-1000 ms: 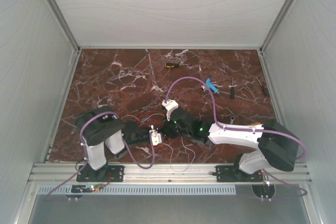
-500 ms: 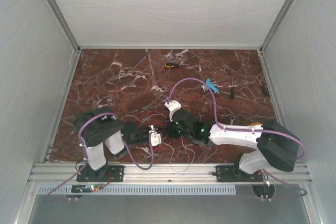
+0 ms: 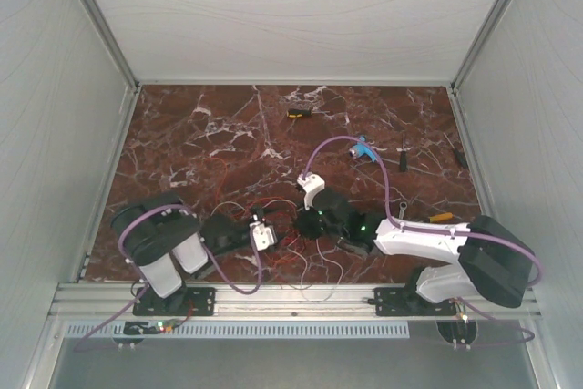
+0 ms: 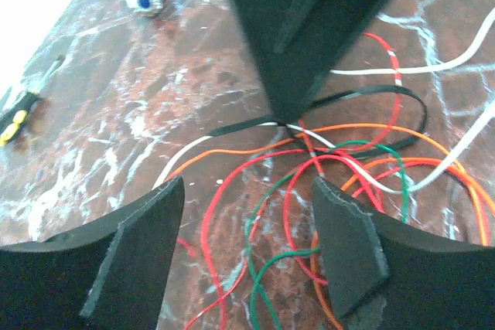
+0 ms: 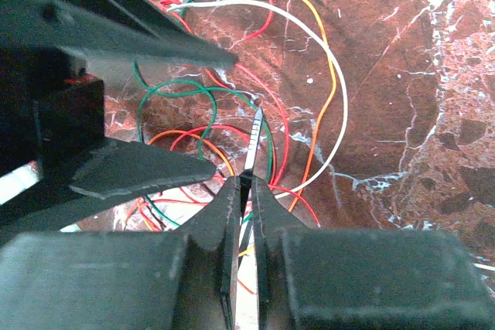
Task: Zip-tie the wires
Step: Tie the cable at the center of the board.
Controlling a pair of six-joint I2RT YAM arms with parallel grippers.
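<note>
1. Progress: a black zip tie (image 4: 414, 106) appears to be looped around some of the wires (image 4: 309, 161). The loop is slack and wide, and the red, orange, green and white strands are not cinched into a bundle. I judge the threading as done or nearly done, with the tightening still to do.
2. The right end effector (image 5: 246, 183) is pinched narrow on a thin strip that looks like the zip tie's tail. The strip sticks straight out ahead of its fingertips.
3. The left end effector (image 4: 247, 206) stands wide and holds nothing. Some strands run between its fingers (image 4: 139, 256) without touching them.
4. Location: the wires lie on the bench (image 4: 100, 113), directly under and ahead of both end effectors. They gather right at the right end effector's tip, which sits just beyond the left one's open fingers.
5. Orientation: the wires have no single long axis. From that gather point they fan out in curls toward the left end effector and off to its right. The zip tie's loop stretches sideways across the left end effector's line of reach.
</note>
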